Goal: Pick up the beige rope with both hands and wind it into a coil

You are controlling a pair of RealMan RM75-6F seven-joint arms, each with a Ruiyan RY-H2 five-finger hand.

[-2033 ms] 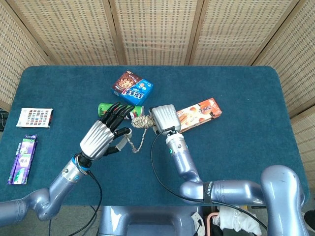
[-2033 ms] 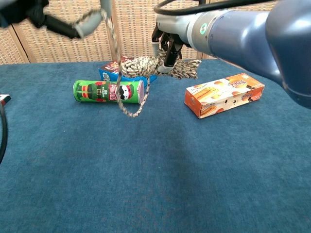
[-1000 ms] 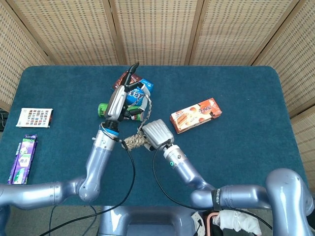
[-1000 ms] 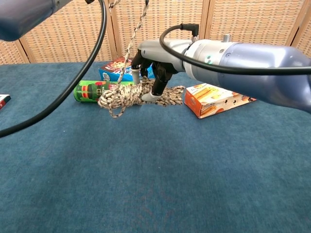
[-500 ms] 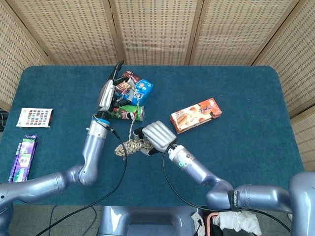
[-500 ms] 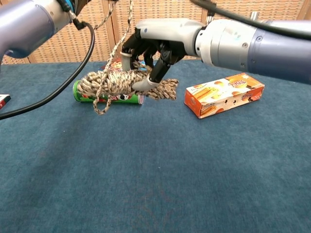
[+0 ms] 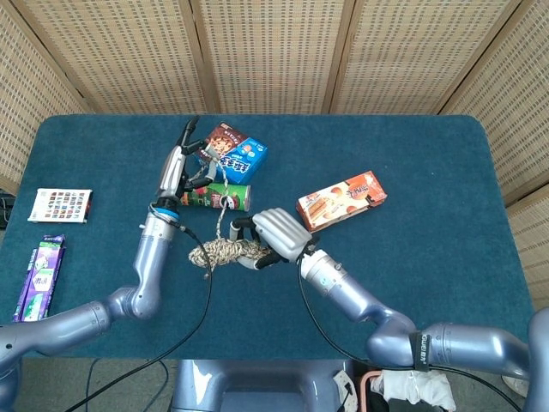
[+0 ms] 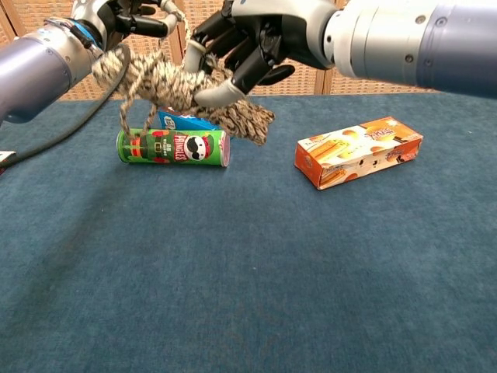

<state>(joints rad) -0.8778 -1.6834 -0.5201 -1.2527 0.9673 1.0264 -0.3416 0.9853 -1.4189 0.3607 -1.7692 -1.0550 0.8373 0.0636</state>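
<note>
The beige rope (image 7: 225, 251) is wound into a thick bundle (image 8: 177, 81) held up off the blue table. My right hand (image 7: 276, 233) grips the bundle's right end, fingers wrapped around it (image 8: 256, 40). A loose strand (image 7: 220, 216) runs from the bundle up towards my left hand (image 7: 177, 168). That hand (image 8: 118, 19) is raised well behind the bundle and pinches the strand in its fingertips. A short loop of rope (image 8: 126, 122) hangs below the bundle in front of the can.
A green chips can (image 7: 214, 197) lies under the rope, with a blue snack box (image 7: 232, 150) behind it. An orange box (image 7: 341, 200) lies to the right. A white card (image 7: 60, 205) and a purple packet (image 7: 41, 276) sit at the table's left edge.
The bundle has risen and shifted left, now above the can in the chest view. My left hand has moved forward towards the blue box.
</note>
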